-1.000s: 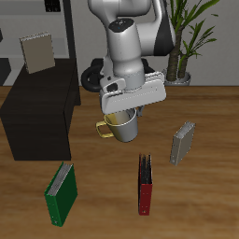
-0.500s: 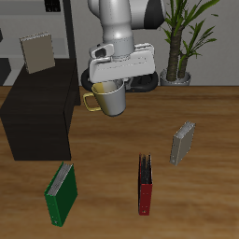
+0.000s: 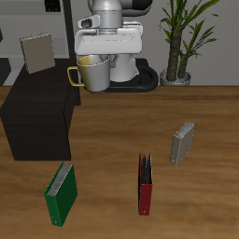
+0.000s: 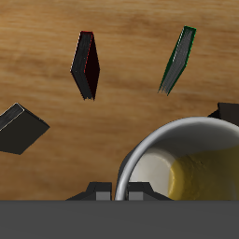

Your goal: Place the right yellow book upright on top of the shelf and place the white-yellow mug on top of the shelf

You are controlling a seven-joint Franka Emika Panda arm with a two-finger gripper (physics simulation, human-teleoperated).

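While airborne, mug [image 3: 92, 74] gripped under tool [image 3: 96, 62]

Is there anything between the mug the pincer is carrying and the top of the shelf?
Nothing visible blocks it. The white-yellow mug, held by the pincer, hangs in the air beside the shelf, near its top edge. A yellow book already stands upright at the back of the shelf top, away from the mug's side.

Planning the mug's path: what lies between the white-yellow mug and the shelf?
Nothing: in the exterior view the white-yellow mug, held in the gripper, hangs just off the shelf.
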